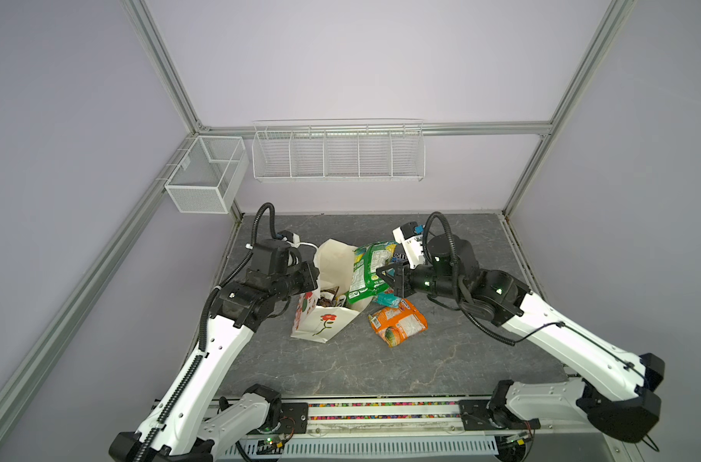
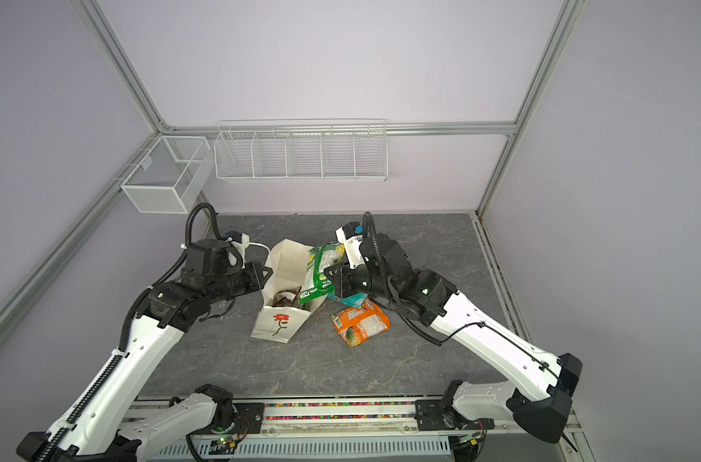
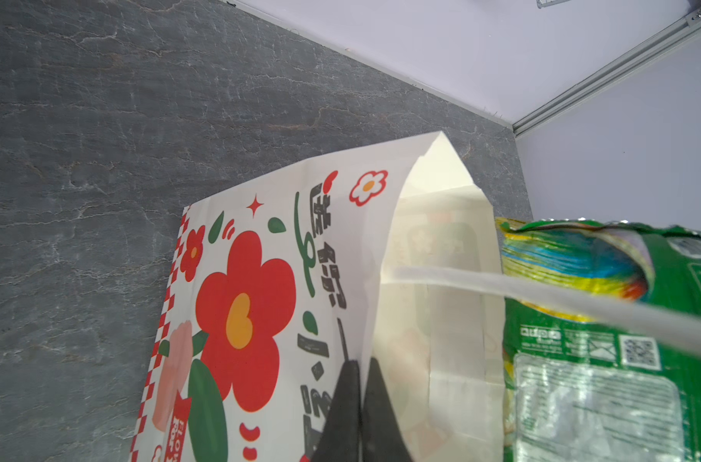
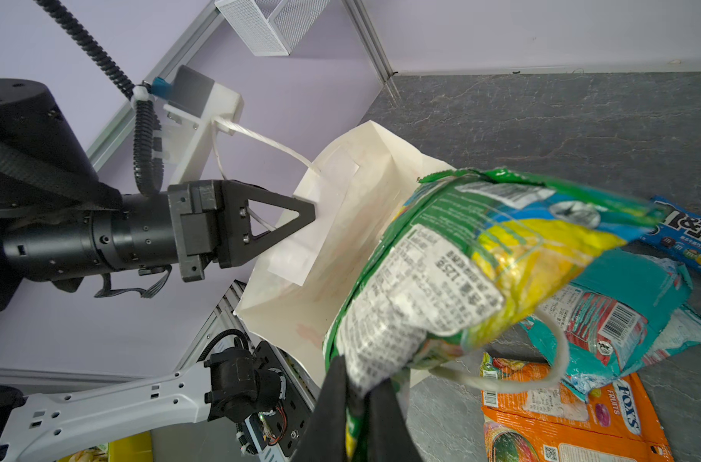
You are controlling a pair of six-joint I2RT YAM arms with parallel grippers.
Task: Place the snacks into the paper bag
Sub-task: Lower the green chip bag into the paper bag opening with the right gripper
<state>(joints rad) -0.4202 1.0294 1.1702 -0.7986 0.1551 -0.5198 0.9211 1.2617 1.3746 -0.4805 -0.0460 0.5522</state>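
Your right hand (image 4: pixel 358 384) pinches the green bag (image 4: pixel 440 280) by its sealed edge; expect it light, crinkly, slippery, drooping ahead of that hand. Your left hand (image 3: pixel 362 368) pinches the paper bag (image 3: pixel 260 280) by its soft rim.

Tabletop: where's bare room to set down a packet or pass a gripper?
Bare: the front strip of the table between paper bag, orange packet and front rail; also the back strip behind the bag. Crowded: right of the bag, teal packet under the right gripper.

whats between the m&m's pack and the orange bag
The teal bag, lying between the M&M's pack and the orange bag, seen in the right wrist view.
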